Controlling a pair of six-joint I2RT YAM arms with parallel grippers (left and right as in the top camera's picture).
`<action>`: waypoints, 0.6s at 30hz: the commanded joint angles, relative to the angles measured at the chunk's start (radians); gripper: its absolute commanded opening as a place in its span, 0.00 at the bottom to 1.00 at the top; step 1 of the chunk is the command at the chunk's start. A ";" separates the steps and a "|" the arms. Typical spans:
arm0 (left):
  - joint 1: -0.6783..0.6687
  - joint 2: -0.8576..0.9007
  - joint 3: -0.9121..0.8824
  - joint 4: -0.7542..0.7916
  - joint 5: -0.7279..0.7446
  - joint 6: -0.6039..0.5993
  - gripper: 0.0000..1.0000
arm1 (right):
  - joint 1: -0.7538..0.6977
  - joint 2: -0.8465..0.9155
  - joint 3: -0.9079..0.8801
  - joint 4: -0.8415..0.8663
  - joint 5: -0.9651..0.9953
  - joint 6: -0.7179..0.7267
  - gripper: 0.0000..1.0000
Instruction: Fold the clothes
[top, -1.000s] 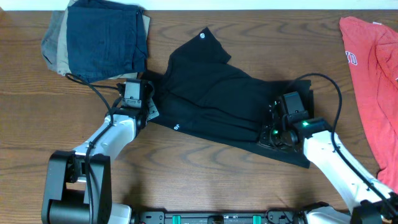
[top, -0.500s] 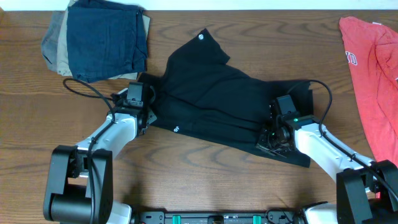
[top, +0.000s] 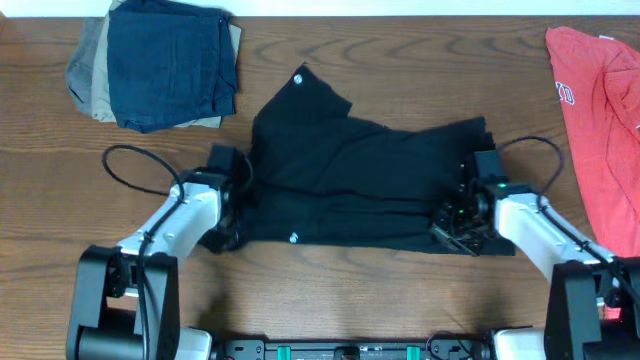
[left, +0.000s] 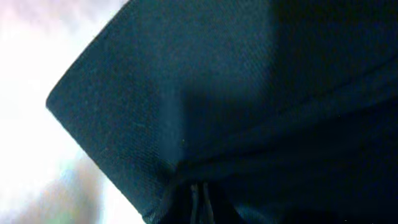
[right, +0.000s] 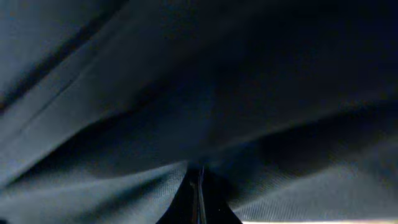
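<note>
The black short-sleeved T-shirt (top: 360, 175) of thin soft fabric lies across the middle of the brown wooden table (top: 340, 300). Its long lower edge now runs nearly level from left to right. A second ago that edge sloped down toward the right and the whole garment sat on a diagonal. Since then the left gripper (top: 238, 200) has drawn its end toward the near side. One small white round logo mark (top: 292, 237) has come down with it, and the upper sleeve has swung left.

The right gripper (top: 452, 214) is at the opposite end of the hem. Both claws are clamped on the shirt. In each wrist view the dark cloth gathers into a tight crease where the fingers meet, at the left (left: 196, 193) and at the right (right: 200, 185).

The squared-up hem looks like preparation for the first fold; no fold appears to be made yet.

The stack of folded dark blue, tan and grey garments (top: 165, 60) sits well apart at the far left. The red T-shirt (top: 600, 120) lies at the right edge.
</note>
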 joint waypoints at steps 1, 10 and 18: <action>-0.056 -0.060 -0.033 -0.074 0.054 -0.074 0.06 | -0.094 0.034 -0.012 -0.019 0.147 -0.040 0.01; -0.299 -0.383 -0.033 -0.303 -0.040 -0.286 0.06 | -0.244 0.030 0.055 -0.094 0.164 -0.141 0.01; -0.467 -0.597 -0.033 -0.183 -0.183 -0.270 0.06 | -0.257 0.029 0.206 -0.202 0.204 -0.161 0.01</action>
